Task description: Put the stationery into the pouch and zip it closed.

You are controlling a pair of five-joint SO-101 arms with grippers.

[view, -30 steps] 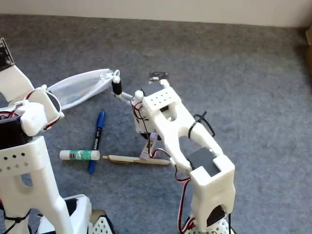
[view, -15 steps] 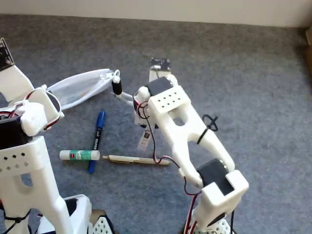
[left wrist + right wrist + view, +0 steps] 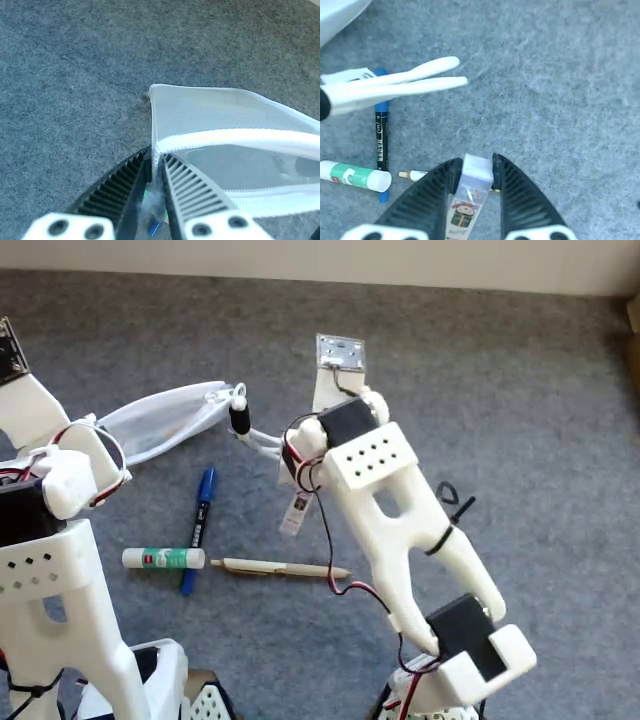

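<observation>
Eraser [image 3: 469,192] clamped in right claw [image 3: 475,165], aloft over carpet, near mesh pouch [image 3: 165,425]. Left claw [image 3: 155,160] pinched shut on pouch rim. Best play: line up with opening, slide well inside, then release. Blue marker [image 3: 200,520], glue stick [image 3: 165,558] waiting.

Pouch [image 3: 225,110] cut off at edge; pen [image 3: 412,175] mostly hidden behind R gripper [image 3: 476,161].

the white mesh pouch [image 3: 165,423] hangs open-mouthed, one end pinched in the left gripper [image 3: 156,157], its zip pull trailing free. on the grey carpet [image 3: 500,390] near it lie a blue marker [image 3: 199,520], a green-labelled glue stick [image 3: 163,558] across its lower end, and a beige pen [image 3: 280,568] just beside — a small white block [image 3: 470,195] in a printed sleeve sits clamped in the right gripper [image 3: 476,165].
</observation>
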